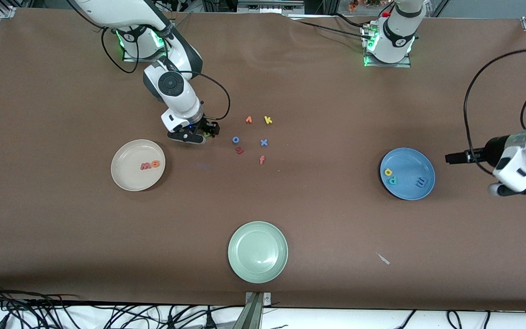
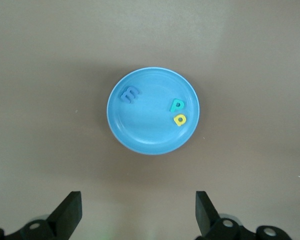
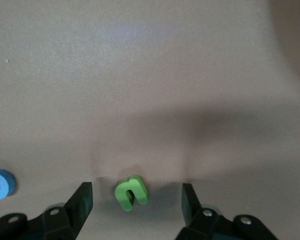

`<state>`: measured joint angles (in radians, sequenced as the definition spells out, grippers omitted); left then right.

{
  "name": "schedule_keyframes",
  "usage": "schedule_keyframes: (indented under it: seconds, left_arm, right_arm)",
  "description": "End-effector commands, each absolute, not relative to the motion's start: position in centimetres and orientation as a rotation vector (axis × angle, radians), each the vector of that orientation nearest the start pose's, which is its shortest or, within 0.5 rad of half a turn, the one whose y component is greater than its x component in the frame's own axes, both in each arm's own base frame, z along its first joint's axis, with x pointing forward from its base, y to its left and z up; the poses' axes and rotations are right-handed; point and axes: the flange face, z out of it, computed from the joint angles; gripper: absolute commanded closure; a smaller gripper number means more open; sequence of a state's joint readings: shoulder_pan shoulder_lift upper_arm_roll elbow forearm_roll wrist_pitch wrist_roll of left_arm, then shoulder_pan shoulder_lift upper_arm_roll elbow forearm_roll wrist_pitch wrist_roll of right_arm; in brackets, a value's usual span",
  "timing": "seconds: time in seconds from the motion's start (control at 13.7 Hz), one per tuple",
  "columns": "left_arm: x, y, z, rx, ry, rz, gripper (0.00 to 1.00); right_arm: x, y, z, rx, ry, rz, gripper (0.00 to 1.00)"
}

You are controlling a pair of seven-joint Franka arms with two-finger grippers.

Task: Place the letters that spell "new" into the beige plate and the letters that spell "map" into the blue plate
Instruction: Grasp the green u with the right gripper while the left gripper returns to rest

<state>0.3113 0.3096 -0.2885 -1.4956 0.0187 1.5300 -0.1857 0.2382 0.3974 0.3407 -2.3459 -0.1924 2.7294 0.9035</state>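
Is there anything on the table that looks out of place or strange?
One small oddity: a pale sliver of debris lies on the brown table, nearer the front camera than the blue plate. No letter has spilled; the green n lies flat between the right gripper's open fingers.

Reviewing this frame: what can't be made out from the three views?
- Green n: in the front view the right hand covers nearly all of it.
- Dark red letter: too small to read.
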Motion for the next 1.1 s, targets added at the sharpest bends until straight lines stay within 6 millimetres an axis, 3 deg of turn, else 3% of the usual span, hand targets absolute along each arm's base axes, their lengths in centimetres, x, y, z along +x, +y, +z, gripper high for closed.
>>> schedule_keyframes:
  seconds: [0.0, 0.15, 0.29, 0.66, 0.88, 1.02]
  left_arm:
    - [57.6, 2.5, 54.9, -3.131, -0.335, 0.305, 0.00]
    - [55.8, 2.0, 59.2, -3.138, -0.320, 0.211, 0.00]
    - [55.0, 0.5, 61.6, -3.141, -0.279, 0.160, 0.00]
    - [54.8, 0.0, 61.8, -3.128, -0.257, 0.131, 0.00]
    - [55.2, 0.5, 61.4, -3.130, -0.269, 0.138, 0.00]
    - [55.3, 0.9, 61.5, -3.133, -0.276, 0.134, 0.00]
  right_arm:
    - [41.6, 29.6, 17.2, -3.065, 0.262, 0.019, 0.23]
    - [41.6, 29.6, 17.2, -3.066, 0.260, 0.018, 0.35]
    - [41.6, 29.6, 17.2, -3.066, 0.260, 0.018, 0.50]
    - [41.7, 29.5, 17.8, -3.069, 0.254, 0.007, 0.81]
    - [42.9, 29.2, 20.7, -3.092, 0.226, -0.039, 0.83]
    - [45.0, 28.1, 23.5, -3.185, 0.140, 0.027, 0.83]
